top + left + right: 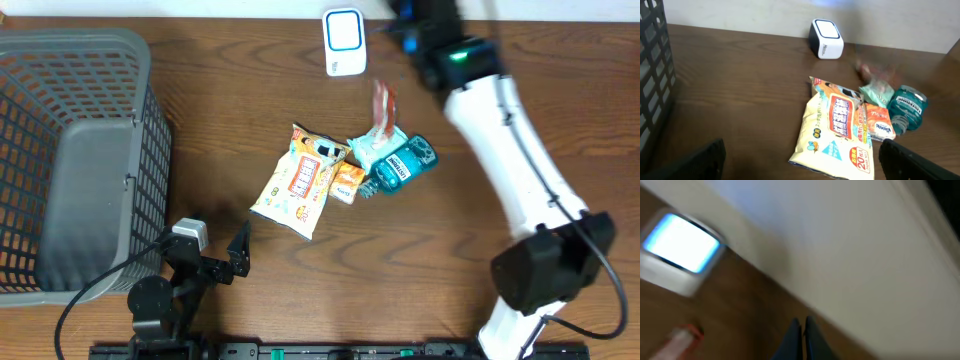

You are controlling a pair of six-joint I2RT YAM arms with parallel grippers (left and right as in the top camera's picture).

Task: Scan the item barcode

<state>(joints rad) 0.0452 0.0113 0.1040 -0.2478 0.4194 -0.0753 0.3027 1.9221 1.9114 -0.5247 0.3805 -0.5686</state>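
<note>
Scanner [343,42] sits at the table's [230,110] far edge, window up for barcodes. Right gripper [802,327], closed on nothing, hovers just right of it. Red-topped packet [383,100], blurred, seemingly lies beside the item heap [340,175]. Left gripper [213,248] stands wide open, near edge.

One scanner [343,40], one basket [150,150], four packets [295,182] [347,183] [376,148] [384,100], one bottle [405,165]

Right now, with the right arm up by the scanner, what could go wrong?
1. The right gripper looks shut on nothing, so no barcode faces the scanner; the red sachet lies on the table.
2. The wipes pack, tissue pack and bottle touch, so a pick could drag neighbours.
</note>
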